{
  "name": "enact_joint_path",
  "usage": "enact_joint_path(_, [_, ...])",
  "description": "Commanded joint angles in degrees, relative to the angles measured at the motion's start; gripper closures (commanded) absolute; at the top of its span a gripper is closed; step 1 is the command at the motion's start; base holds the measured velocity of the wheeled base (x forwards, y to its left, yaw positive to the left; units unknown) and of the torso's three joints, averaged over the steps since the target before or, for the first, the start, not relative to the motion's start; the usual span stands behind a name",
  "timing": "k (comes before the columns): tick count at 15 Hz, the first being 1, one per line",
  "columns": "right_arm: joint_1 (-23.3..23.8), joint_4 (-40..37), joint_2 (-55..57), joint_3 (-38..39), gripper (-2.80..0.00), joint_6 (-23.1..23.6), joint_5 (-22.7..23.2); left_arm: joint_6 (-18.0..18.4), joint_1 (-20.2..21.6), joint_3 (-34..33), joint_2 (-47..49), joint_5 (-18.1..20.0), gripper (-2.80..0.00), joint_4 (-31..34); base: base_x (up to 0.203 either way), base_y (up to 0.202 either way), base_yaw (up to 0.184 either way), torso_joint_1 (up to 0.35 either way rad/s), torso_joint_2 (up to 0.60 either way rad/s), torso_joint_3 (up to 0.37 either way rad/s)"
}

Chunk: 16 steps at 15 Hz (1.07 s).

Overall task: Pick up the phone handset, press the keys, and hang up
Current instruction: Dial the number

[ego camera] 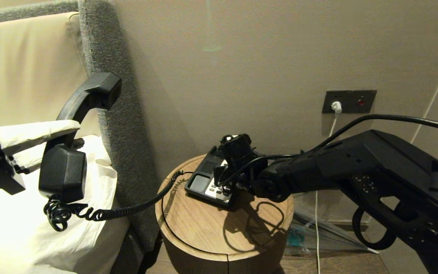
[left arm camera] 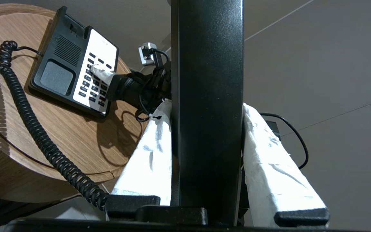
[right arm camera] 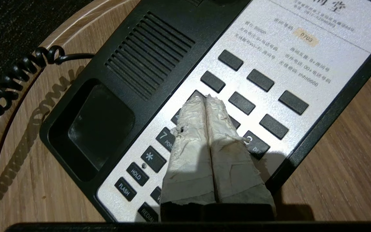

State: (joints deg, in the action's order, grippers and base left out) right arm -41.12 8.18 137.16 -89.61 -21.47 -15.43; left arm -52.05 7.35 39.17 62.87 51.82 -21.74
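My left gripper [ego camera: 53, 140] holds the black phone handset [ego camera: 78, 125] upright over the bed at the far left, well away from the phone. In the left wrist view its white-wrapped fingers [left arm camera: 150, 154] press both sides of the handset's grip [left arm camera: 208, 96], so the gripper is shut on it. The coiled cord [ego camera: 127, 207] runs from the handset's lower end to the black phone base [ego camera: 200, 182] on the table. My right gripper [right arm camera: 206, 98] is shut, and its joined wrapped tips rest on the keys [right arm camera: 242, 103] in the left column of the silver-grey faceplate.
The phone stands on a round wooden side table [ego camera: 203, 228]. A bed with white linen [ego camera: 13, 228] and a grey padded headboard [ego camera: 112, 114] lie to the left. A wall socket panel [ego camera: 348, 101] with a white cable hanging from it sits behind the right arm.
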Motion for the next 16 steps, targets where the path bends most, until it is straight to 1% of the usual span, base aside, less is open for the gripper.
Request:
enact_joint_path(1, [-0.10,-0.18,0.31,0.14,0.00,-0.32,-0.04,-0.33,0.03,-0.06,-0.03,0.30,0.00,-0.15,0.000,0.000,0.000,0.000,0.00,0.000])
enact_joint_path(7, [-0.01,-0.18,-1.56,-0.65,0.00,-0.90,-0.04,-0.33,0.08,-0.06,-0.03,0.30,0.00,-0.15,0.000,0.000,0.000,0.000,0.00,0.000])
enact_joint_path(16, [0.35,-0.95,-6.38,0.87,0.00,-1.57,0.03,-0.33,0.03,-0.67,-0.82,0.30,0.00,-0.15,0.000,0.000,0.000,0.000,0.00,0.000])
